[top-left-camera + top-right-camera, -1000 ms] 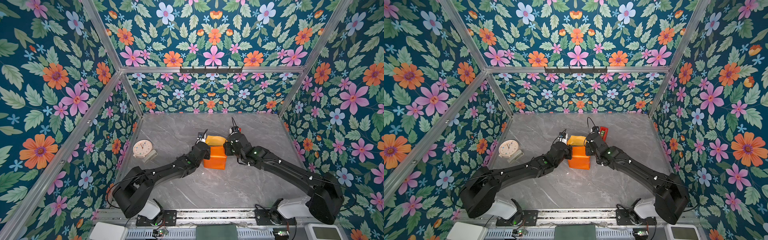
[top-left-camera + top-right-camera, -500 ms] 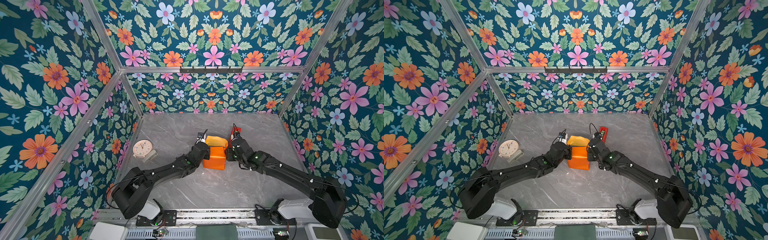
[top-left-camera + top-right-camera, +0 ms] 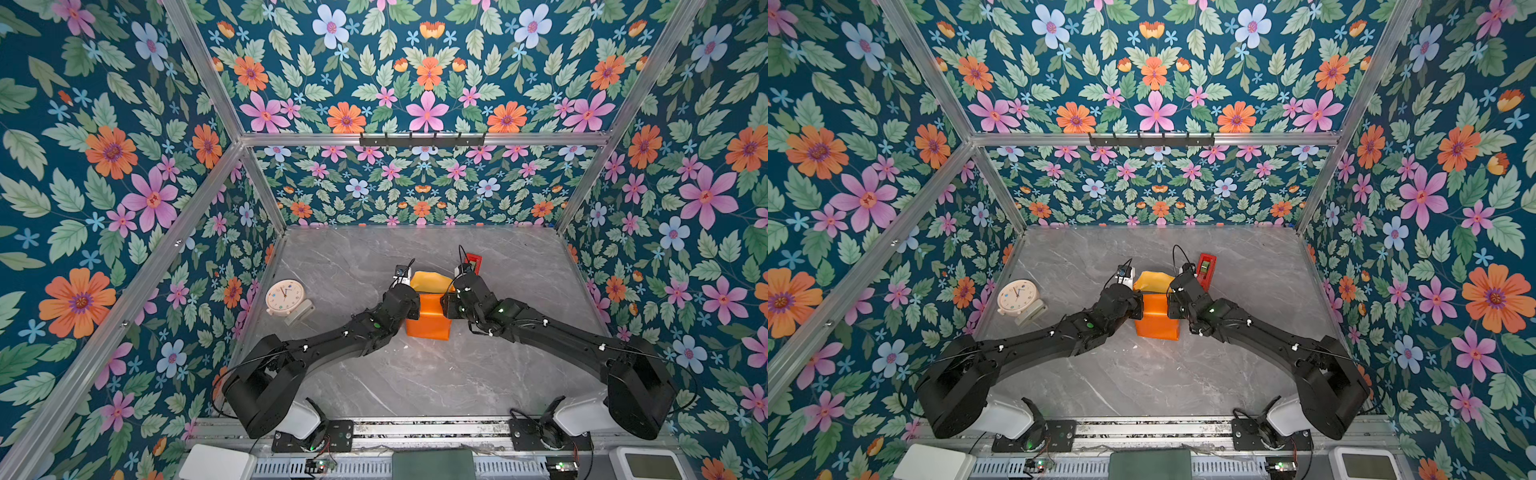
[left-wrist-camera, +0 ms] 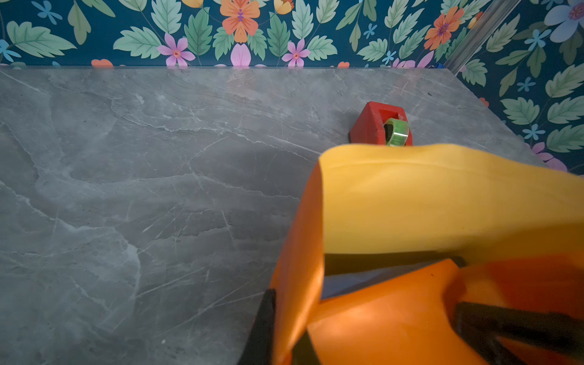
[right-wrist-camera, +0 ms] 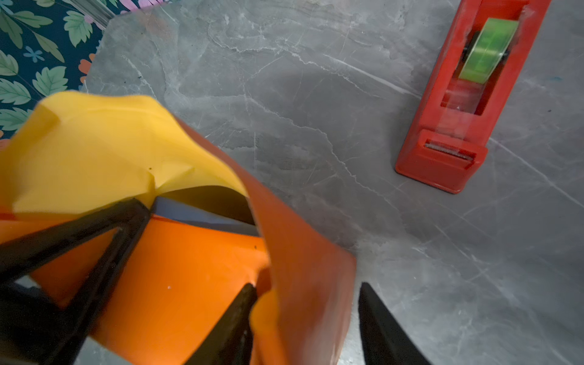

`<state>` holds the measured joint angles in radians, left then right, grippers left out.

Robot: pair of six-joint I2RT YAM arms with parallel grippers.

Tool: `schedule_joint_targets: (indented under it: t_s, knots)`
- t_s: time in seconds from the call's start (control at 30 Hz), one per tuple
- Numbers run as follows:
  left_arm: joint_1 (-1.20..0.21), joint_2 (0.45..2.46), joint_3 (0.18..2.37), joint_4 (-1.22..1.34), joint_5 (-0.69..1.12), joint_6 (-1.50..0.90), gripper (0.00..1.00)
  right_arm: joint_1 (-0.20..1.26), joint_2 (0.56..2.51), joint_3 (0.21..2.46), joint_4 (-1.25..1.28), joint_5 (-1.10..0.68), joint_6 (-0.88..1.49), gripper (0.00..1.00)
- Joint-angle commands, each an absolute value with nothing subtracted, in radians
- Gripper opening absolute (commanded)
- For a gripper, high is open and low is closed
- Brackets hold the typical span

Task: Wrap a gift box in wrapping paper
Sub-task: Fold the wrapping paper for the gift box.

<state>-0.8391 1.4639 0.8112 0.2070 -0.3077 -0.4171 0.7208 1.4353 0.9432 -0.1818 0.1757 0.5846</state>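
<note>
Orange gloss is shown by the wrapping paper [image 3: 428, 322], which is folded around the gift box [image 5: 202, 215] near the middle of the grey marbled table [image 3: 415, 382], a little closer to the far edge than to the near one. Only a narrow navy strip of the box is exposed, seen in both wrist views under a loose flap at the far end. That flap is raised, and its matte yellow side is turned upward. The top and near face of the parcel are covered in smooth orange.

The left hand [image 4: 282, 335] is placed at the parcel's left side. A standing side flap of paper is seen between its fingers [image 4: 264, 325], which are set narrowly apart; whether the paper is pinched or merely enclosed cannot be told. The right hand [image 5: 306, 300] is placed at the parcel's right side, with its jaws held moderately apart. The right side flap is seen standing between them: the inner finger is laid against the paper, while a clear gap is visible between the flap and the outer finger.

A red tape dispenser [image 3: 1206, 265] with a green roll is stood on the table just beyond the right hand, toward the far right corner, apart from the paper. A cream round clock [image 3: 284, 297] is set near the left edge, well apart from the parcel.
</note>
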Motion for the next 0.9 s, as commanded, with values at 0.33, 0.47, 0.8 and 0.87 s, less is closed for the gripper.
schedule_joint_targets:
  t_s: [0.33,0.47,0.8,0.87]
  knots:
    - [-0.779,1.46,0.883,0.167,-0.253,-0.392,0.29,0.721,1.43,0.904,-0.173,0.186,0.6,0.49]
    - [-0.779,1.463,0.902,0.161,-0.271,-0.365,0.13,0.721,1.431,0.905,-0.176,0.185,0.596,0.48]
    - [-0.779,1.465,0.914,0.155,-0.242,-0.355,0.08,0.721,1.427,0.905,-0.184,0.188,0.584,0.48]
    - [-0.779,1.437,0.885,0.157,-0.238,-0.362,0.37,0.721,1.422,0.911,-0.188,0.19,0.579,0.48]
